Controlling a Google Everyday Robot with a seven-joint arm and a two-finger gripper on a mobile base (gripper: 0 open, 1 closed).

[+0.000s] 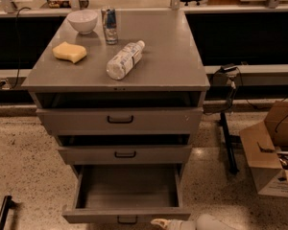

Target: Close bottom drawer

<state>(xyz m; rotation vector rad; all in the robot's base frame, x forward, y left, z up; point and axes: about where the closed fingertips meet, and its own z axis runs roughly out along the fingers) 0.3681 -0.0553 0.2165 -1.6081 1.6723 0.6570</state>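
Three drawers are stacked in the grey cabinet (173, 56). The bottom drawer (96, 215) is seen pulled way out toward the camera, with its small dark handle at the middle of the front, right by the lower edge of the shot. The two above are seen slightly ajar. The gripper (162, 222) is found at the very bottom, just right of that handle and close against the drawer front; whether it's open or closed can't be told, tbh, and contact can't be confirmed. On top, a bowl (82, 20), can (109, 25), sponge (69, 51) and a bottle (125, 60) on its side are seen. A box (271, 147) is parked on the floor at the right.
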